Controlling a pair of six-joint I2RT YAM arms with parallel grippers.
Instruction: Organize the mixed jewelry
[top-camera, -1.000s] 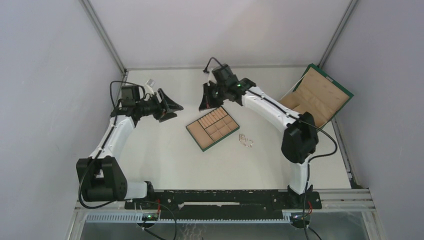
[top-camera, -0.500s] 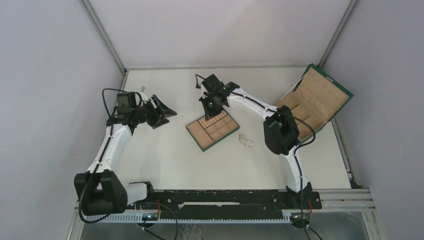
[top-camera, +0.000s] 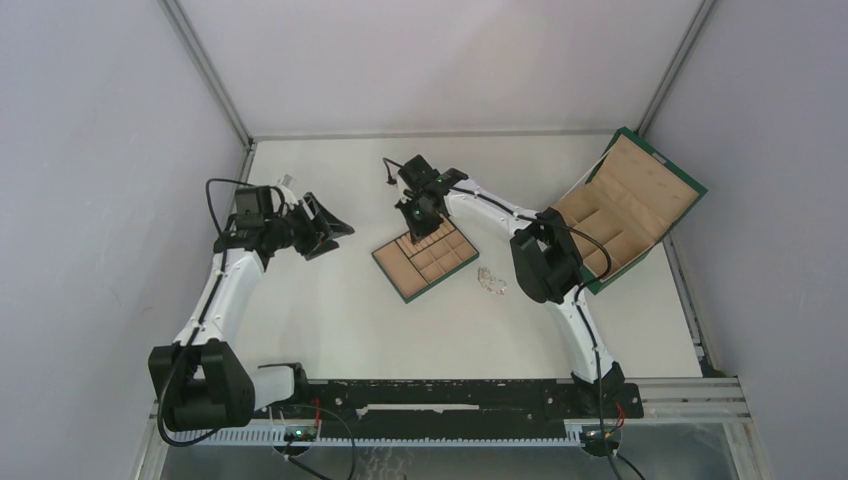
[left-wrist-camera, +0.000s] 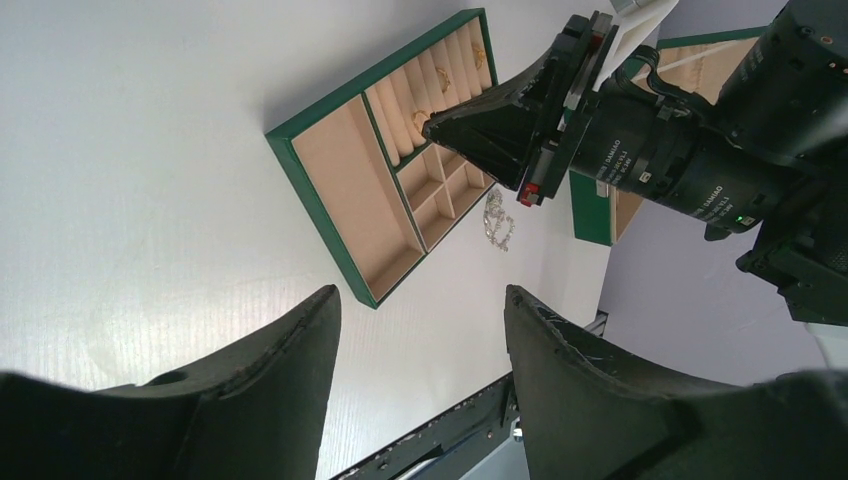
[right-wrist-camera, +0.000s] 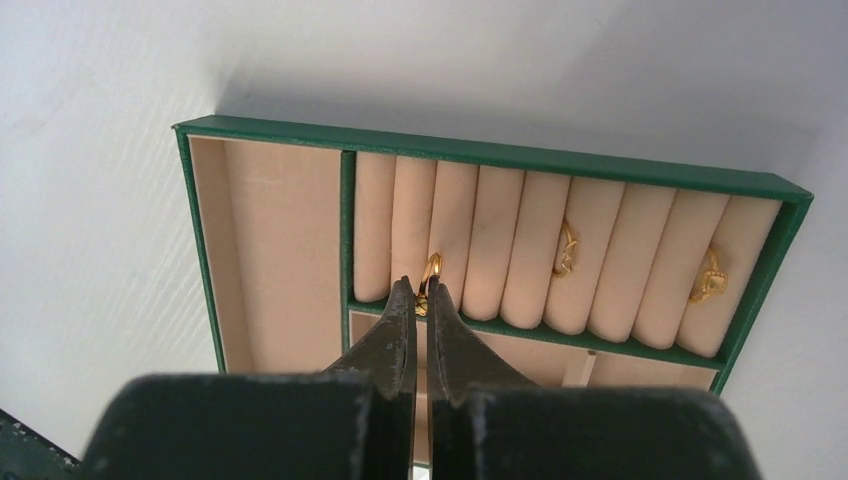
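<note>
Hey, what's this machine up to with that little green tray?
It is sorting jewelry. The right arm's fingers are pinched shut on a small gold ring, holding it at a groove between the padded rolls of the green-edged tray. Two other gold rings already sit in grooves further along. A silvery chain lies loose on the table beside the tray. The left arm's fingers are open, hovering off to the side with nothing in them.

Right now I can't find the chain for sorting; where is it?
In the top view the chain lies on the table just right of the tray, outside it, toward the box.
</note>
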